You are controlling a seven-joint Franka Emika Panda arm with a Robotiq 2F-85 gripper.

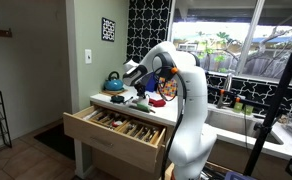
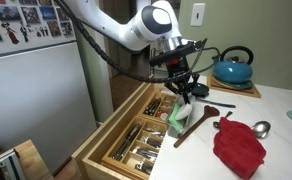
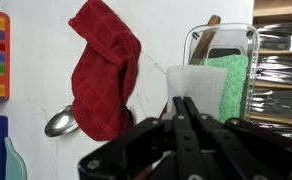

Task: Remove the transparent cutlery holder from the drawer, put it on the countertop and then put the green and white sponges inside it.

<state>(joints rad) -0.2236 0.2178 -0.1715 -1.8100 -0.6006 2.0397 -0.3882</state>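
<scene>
Gripper: jaws nearly closed, the white sponge between them.
White sponge: between its tips.
Green sponge: beside the white, inside the transparent cutlery holder.

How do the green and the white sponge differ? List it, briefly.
Colour: the green sponge is bright green, the white sponge plain white. Place: the white sponge is held between the jaws, partly hidden by them; the green sponge lies beside it, clear of them. Shared: both are rectangular blocks at the clear tray.
</scene>
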